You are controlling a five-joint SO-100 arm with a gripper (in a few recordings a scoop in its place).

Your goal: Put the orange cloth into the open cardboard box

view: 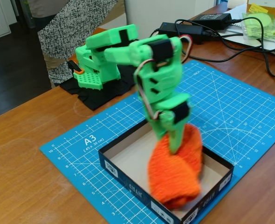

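The bright orange fluffy cloth (pixel 177 170) hangs bunched from my green gripper (pixel 175 140), whose fingers are shut on its top. It dangles inside the open cardboard box (pixel 123 175), over the box's right half, with its lower end down near the front wall. I cannot tell whether it touches the off-white floor. The box is dark outside with white labels and lies on the blue cutting mat (pixel 221 107). The cloth looks slightly blurred.
The arm's green base (pixel 98 67) stands on a black pad at the mat's far left edge. Black power bricks and cables (pixel 207 25) lie at the back right, beside a yellow-green item in a plastic bag (pixel 263 23). A person stands behind the table.
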